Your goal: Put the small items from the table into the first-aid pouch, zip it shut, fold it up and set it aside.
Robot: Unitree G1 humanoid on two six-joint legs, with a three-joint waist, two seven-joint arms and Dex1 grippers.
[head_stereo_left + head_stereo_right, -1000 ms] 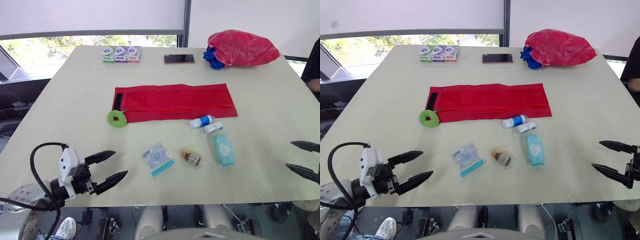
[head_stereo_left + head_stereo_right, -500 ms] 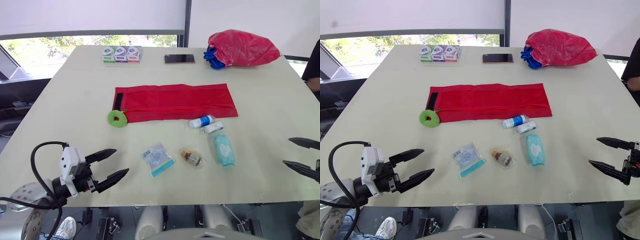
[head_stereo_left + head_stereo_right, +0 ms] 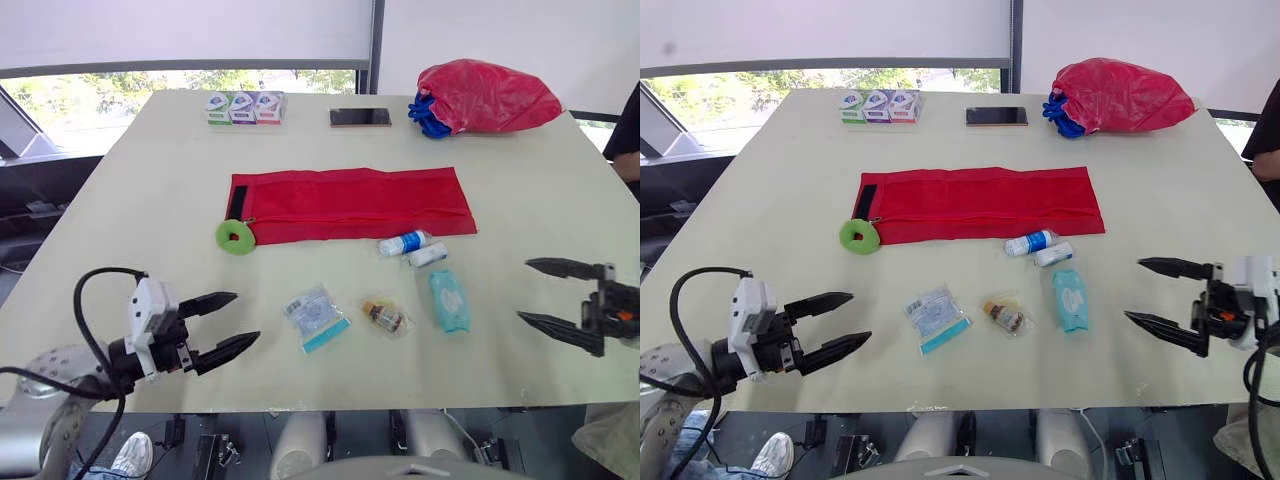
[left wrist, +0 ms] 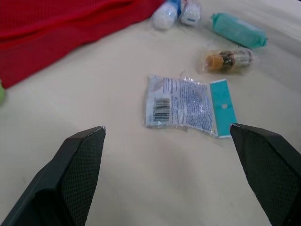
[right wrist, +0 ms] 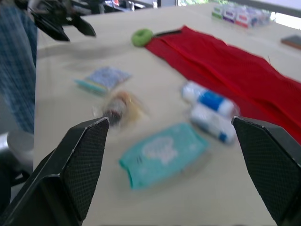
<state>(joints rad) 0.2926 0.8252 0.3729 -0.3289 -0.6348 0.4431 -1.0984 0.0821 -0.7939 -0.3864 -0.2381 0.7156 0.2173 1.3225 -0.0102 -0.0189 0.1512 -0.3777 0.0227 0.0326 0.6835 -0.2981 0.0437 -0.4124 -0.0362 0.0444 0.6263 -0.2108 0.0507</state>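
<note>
Spread wide and empty: left gripper (image 3: 245,318), right gripper (image 3: 523,290). Cannot tell if first-aid pouch (image 3: 350,200) is zipped. Wrapped bottle (image 3: 384,316) label illegible. Dark sleeve (image 3: 628,135) cut off.

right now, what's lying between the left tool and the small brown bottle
The clear packet with a teal strip lies between the left tool and the brown bottle, on otherwise bare table. The left wrist view shows it plainly.
</note>
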